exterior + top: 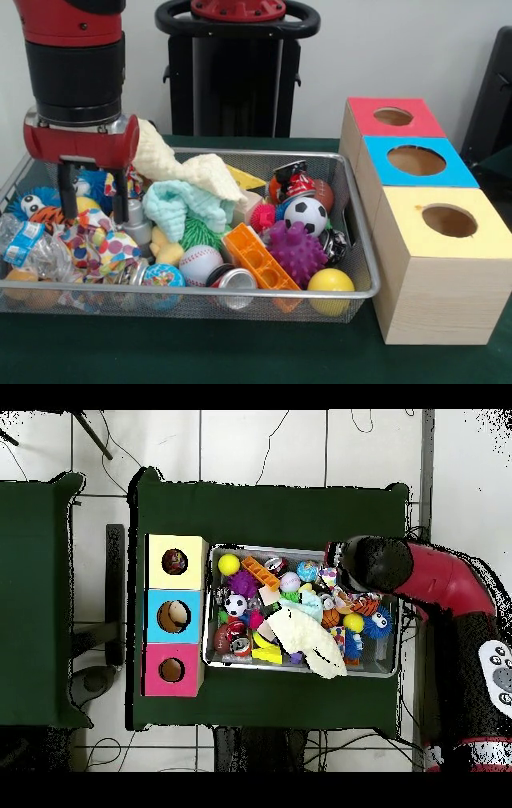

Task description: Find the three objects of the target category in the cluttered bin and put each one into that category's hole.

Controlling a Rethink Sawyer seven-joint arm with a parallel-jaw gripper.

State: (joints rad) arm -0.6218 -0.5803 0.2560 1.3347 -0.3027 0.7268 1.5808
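My pincer (90, 192) hangs with its 2 fingers apart over the left end of the wire bin (362, 282), tips among the patterned soft toys (102, 246). Which category I want is unclear; the 3-hole box (436, 264) stands right of the bin. I should descend straight, close on 1 item only, avoiding the cream cloth (180, 168).

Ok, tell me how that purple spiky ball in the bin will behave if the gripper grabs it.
The purple spiky ball looks like soft rubber, so its spikes would probably give and offer grip. Being round, it may roll if nudged, though the orange block and soccer ball crowd it and should limit that. It is probably light for its size.
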